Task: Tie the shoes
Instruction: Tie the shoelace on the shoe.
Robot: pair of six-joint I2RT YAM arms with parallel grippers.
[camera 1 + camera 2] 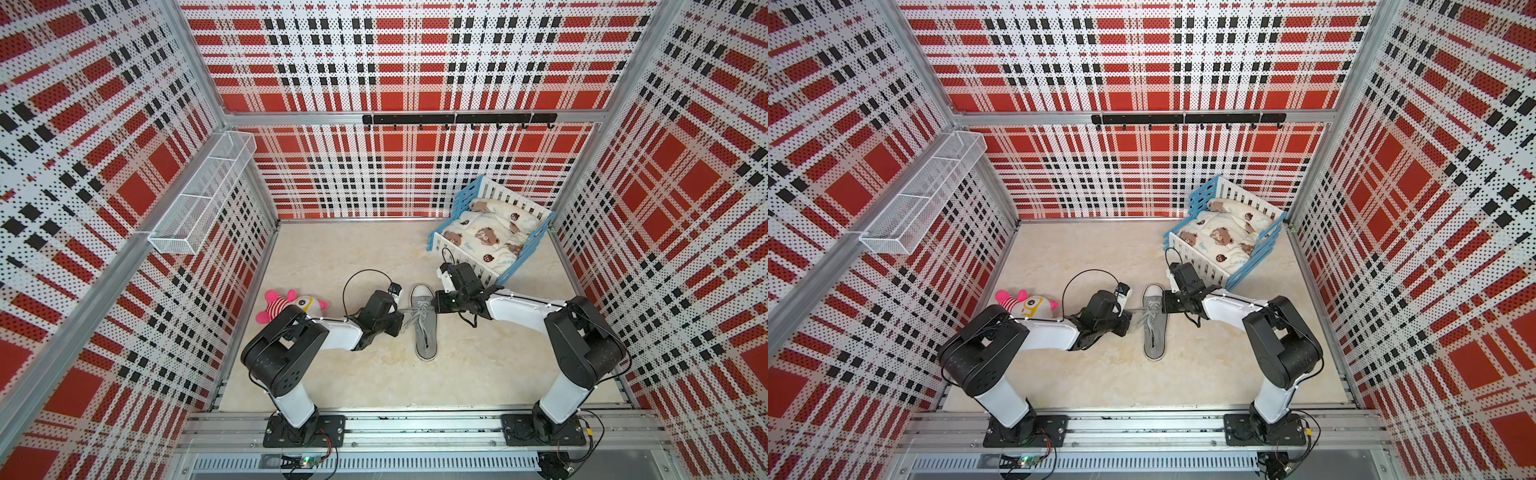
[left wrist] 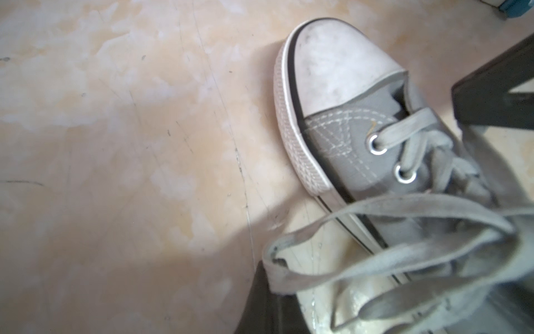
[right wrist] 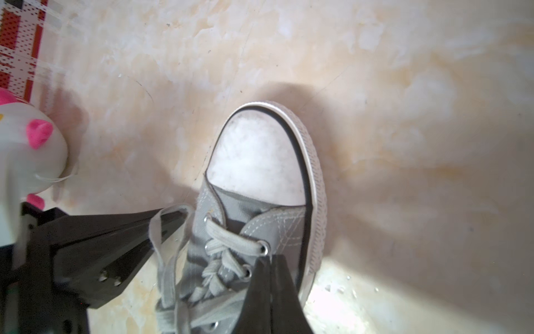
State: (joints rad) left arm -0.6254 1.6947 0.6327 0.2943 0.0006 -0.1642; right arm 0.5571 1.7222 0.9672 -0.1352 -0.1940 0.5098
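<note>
A grey canvas shoe (image 1: 426, 345) (image 1: 1154, 345) with a white toe cap (image 3: 257, 156) (image 2: 332, 66) lies mid-floor, toe toward the back wall, its pale laces loose. My left gripper (image 1: 400, 320) (image 2: 265, 274) is at the shoe's left side, shut on the folded end of a lace loop (image 2: 375, 208) (image 3: 170, 215). My right gripper (image 1: 434, 305) (image 3: 270, 258) rests over the right row of eyelets with its jaws pressed together. A lace strand (image 3: 208, 306) runs up to the side of its fingers. I cannot tell whether that strand is pinched.
A pink-striped plush toy (image 1: 291, 307) (image 3: 31, 150) lies just behind the left arm. A blue and white doll bed (image 1: 536, 245) with a bear-print quilt stands at the back right, close behind the right wrist. A wire basket (image 1: 203, 199) and a black hook rail (image 1: 457, 119) hang on the walls.
</note>
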